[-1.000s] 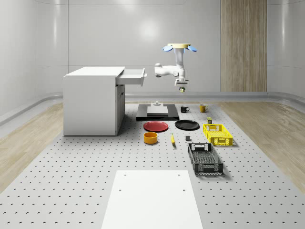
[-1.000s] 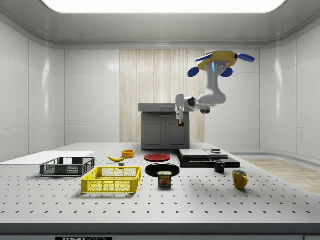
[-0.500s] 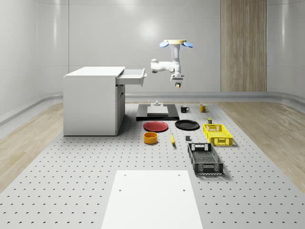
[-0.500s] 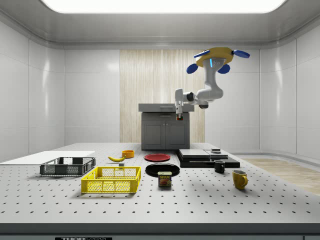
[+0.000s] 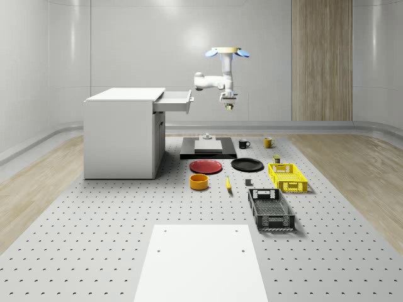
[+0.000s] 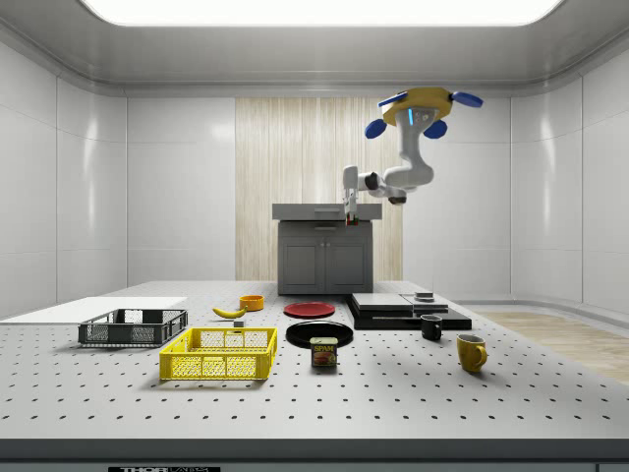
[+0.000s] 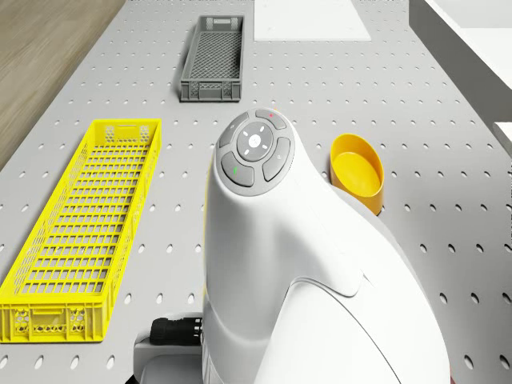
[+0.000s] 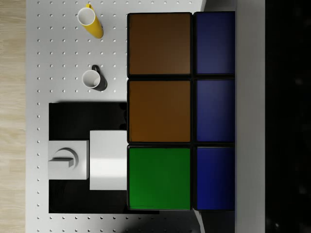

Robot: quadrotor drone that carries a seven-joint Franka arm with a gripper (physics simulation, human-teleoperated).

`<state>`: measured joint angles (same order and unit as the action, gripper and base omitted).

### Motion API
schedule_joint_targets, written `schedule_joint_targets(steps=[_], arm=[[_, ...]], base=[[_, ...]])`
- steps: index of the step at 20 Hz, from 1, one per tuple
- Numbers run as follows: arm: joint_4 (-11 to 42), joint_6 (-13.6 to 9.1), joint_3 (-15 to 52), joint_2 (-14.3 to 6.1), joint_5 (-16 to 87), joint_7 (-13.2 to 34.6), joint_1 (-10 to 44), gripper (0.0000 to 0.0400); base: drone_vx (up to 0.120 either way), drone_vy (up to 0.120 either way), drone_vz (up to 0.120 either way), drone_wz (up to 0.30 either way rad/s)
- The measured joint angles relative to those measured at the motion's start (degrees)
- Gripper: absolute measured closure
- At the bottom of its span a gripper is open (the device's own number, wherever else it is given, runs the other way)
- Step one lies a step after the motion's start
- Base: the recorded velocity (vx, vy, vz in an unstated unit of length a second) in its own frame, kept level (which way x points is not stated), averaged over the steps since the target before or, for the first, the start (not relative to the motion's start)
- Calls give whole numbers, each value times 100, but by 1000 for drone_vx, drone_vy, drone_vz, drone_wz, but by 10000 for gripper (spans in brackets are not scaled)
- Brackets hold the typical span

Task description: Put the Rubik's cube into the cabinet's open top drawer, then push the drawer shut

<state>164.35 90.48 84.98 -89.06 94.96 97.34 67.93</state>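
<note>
The whole-scene camera stands high at the near end of the desk (image 5: 94, 251) and looks along its length, taking in the cabinet (image 5: 123, 133) on the whole-scene view's left and the hovering drone (image 5: 226, 51) far off.

The side camera sits low at the desk's edge, facing across it toward the cabinet (image 6: 324, 248) at the far wall. Both share the yellow crate (image 5: 287, 177) (image 6: 220, 353), the black crate (image 5: 271, 209) (image 6: 133, 327) and the drone (image 6: 423, 101).

The drone camera looks down past the arm (image 7: 296, 264) at the desk, with the orange bowl (image 7: 358, 171) well below and ahead.

The wrist camera looks straight down, with the Rubik's cube (image 8: 181, 111) very close before it and two mugs (image 8: 95, 79) far below.
</note>
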Motion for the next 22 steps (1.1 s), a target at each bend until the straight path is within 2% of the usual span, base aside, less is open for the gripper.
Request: schedule_joint_targets(steps=[22], arm=[[-2, 133, 17, -142, -55, 9, 13, 75]], base=[[0, -120, 120, 0]])
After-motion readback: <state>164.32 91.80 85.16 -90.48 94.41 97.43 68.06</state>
